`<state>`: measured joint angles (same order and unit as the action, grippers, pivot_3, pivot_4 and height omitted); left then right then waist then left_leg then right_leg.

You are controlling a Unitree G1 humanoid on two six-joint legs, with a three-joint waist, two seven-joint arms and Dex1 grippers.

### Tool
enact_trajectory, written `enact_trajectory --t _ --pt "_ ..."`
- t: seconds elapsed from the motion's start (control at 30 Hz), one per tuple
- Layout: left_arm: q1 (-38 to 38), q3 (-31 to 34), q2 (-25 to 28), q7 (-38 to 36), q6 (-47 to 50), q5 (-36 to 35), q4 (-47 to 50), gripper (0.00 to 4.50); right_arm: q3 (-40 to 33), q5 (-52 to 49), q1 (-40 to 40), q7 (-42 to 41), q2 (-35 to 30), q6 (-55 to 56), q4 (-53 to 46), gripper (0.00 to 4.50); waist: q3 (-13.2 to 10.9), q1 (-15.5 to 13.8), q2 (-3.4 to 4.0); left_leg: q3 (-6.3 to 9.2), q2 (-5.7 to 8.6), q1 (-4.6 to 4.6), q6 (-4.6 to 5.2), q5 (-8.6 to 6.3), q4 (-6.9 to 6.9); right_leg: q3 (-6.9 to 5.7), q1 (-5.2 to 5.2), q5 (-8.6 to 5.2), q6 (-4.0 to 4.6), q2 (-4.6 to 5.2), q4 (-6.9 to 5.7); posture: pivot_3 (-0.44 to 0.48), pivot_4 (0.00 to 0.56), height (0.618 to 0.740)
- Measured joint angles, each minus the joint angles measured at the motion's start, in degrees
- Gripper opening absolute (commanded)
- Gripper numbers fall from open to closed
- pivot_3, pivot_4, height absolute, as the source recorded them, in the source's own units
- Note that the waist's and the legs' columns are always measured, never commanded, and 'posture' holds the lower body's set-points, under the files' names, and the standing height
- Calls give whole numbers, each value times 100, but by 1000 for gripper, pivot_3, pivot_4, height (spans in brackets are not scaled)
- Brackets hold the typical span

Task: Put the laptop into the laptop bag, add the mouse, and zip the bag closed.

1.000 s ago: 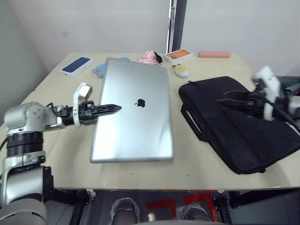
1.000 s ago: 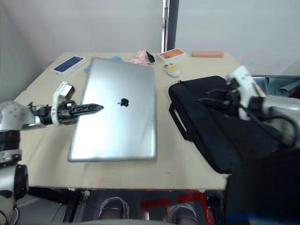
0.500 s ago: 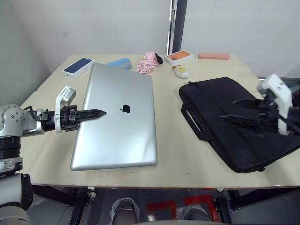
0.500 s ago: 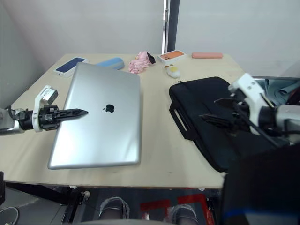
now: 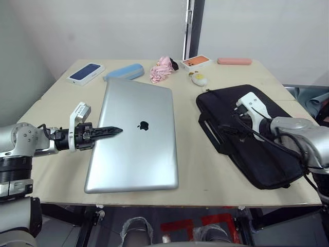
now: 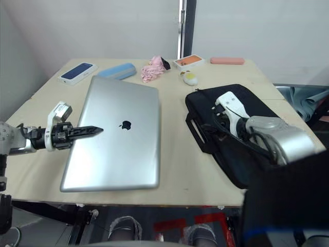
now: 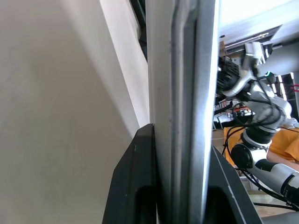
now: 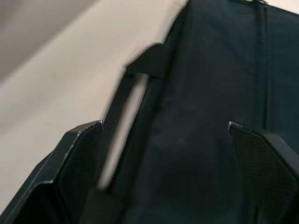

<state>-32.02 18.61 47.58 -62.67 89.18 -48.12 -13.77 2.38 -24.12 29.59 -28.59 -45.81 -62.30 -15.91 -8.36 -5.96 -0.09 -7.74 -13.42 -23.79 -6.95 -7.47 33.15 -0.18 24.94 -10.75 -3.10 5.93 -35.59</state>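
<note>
Now 1 laptop (image 5: 136,135), 1 laptop bag (image 5: 257,135), 2 claws.

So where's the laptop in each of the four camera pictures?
Left eye: the laptop is held left of centre above the table.
Right eye: the laptop, again left of centre.
Left wrist: its edge between the left gripper fingers.
Right wrist: not in it.
Shared landmark: the laptop bag.

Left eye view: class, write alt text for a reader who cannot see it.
The left tool clamps the edge of a closed laptop above a table. The right tool is open over a black laptop bag.
</note>
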Motion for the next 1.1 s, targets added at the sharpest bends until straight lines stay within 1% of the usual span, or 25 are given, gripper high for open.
enact_trajectory --t 0.17,0.33,0.5,0.6,0.67,0.7,0.77,0.8,0.83,0.87,0.9,0.93,1.0,1.1 --pt "-4 3 -140 129 -23 -109 11 310 529 458 50 54 319 401 329 4473 0 33 0 1 0 -4 -1 1 0 -2 2 0 0 -1 0 0 150 740" --pt "-4 51 -231 328 -39 -134 14 310 706 1003 37 181 409 817 861 4473 0 31 0 5 0 -5 0 1 9 -2 0 1 -1 0 -7 0 150 740" --pt "-4 62 -268 429 -41 -166 14 310 831 1334 -66 234 474 944 846 4473 0 29 -1 8 0 -4 0 1 14 -3 -4 1 -1 0 -9 0 150 740" --pt "-4 62 -271 444 -47 -174 14 310 912 1528 -197 358 614 928 687 4473 1 32 -1 9 0 -3 0 1 15 -4 -4 1 -1 0 -12 0 150 740" --pt "-4 66 -292 455 -59 -174 13 310 814 1559 -346 492 810 791 476 4473 2 33 -3 10 0 1 0 1 15 -4 -7 1 -1 -1 -13 0 150 740" --pt "-4 70 -306 458 -72 -174 12 310 768 1555 -410 535 892 737 387 3976 2 34 -3 9 0 1 0 1 15 -3 -6 1 -1 -1 -14 0 150 740" --pt "-5 70 -327 462 -81 -176 12 310 682 1556 -536 609 1036 662 230 3476 3 36 -5 10 0 2 0 1 19 -3 -8 1 -1 -1 -17 0 150 740" --pt "-6 70 -328 464 -83 -176 9 310 566 1545 -603 634 1124 617 162 3050 3 37 -6 10 0 3 1 1 19 -3 -9 1 -1 -1 -18 0 150 740" --pt "-7 70 -331 464 -88 -176 8 310 506 1538 -639 651 1155 599 140 2781 4 37 -6 10 0 4 1 0 21 -3 -9 1 -1 -1 -21 0 150 740" --pt "-8 70 -332 465 -96 -176 7 310 412 1510 -686 659 1210 576 93 2377 4 38 -6 10 0 6 1 0 22 -2 -10 1 -1 0 -23 0 150 740" --pt "-9 70 -334 466 -100 -176 6 310 383 1491 -709 657 1236 566 57 2085 4 38 -6 11 0 7 1 0 23 -2 -10 1 -1 0 -25 0 150 740" --pt "-23 69 -352 466 -101 -176 5 310 293 1444 -753 643 1277 534 0 1641 4 33 -6 11 0 8 2 0 24 -2 -11 1 -1 0 -28 0 150 740" --pt "-42 69 -367 466 -106 -176 2 310 266 1421 -756 613 1280 498 -36 1092 4 30 -6 13 0 8 2 0 29 -2 -12 1 -1 0 -32 0 150 740" --pt "-78 69 -385 467 -121 -176 1 310 129 1308 -754 547 1297 409 -54 49 4 32 -7 15 0 8 2 0 35 -1 -13 1 -1 0 -39 0 150 740"
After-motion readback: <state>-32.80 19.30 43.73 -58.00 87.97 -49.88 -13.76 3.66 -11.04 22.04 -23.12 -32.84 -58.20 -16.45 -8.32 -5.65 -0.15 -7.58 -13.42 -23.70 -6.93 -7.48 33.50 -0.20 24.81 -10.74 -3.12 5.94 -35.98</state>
